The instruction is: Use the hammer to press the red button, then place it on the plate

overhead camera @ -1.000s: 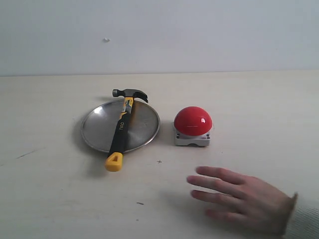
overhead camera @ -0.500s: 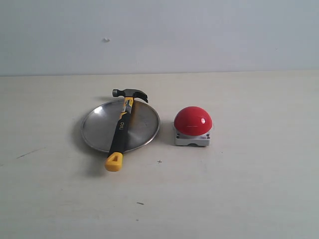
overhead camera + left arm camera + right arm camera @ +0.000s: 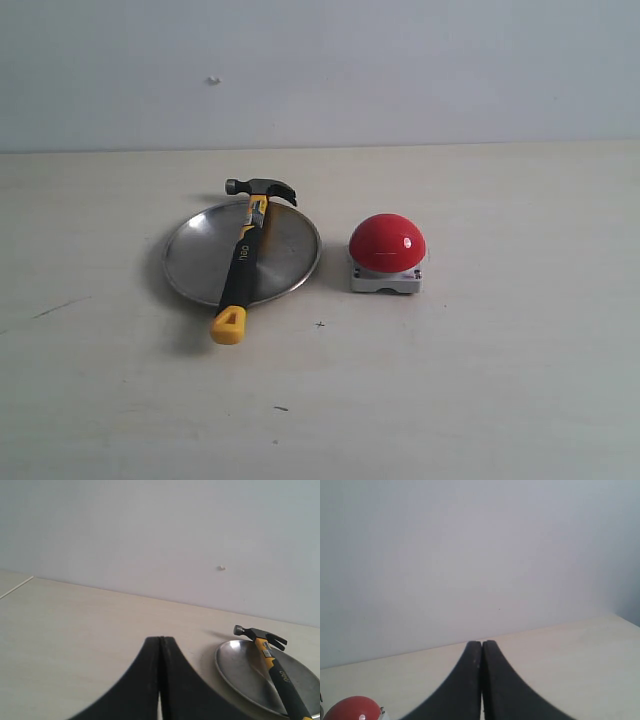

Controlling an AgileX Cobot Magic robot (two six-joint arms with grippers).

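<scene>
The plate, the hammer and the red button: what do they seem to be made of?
The plate looks like brushed metal, probably steel: silver-grey with soft reflections. The hammer has a dark, metal-looking head and a black-and-yellow handle, likely rubber or plastic. The red button seems to be glossy plastic, given its bright highlight, on a light-grey base.

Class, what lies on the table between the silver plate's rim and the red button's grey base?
Nothing: the exterior view shows only bare tabletop between the plate and the red button, which stand apart.
</scene>
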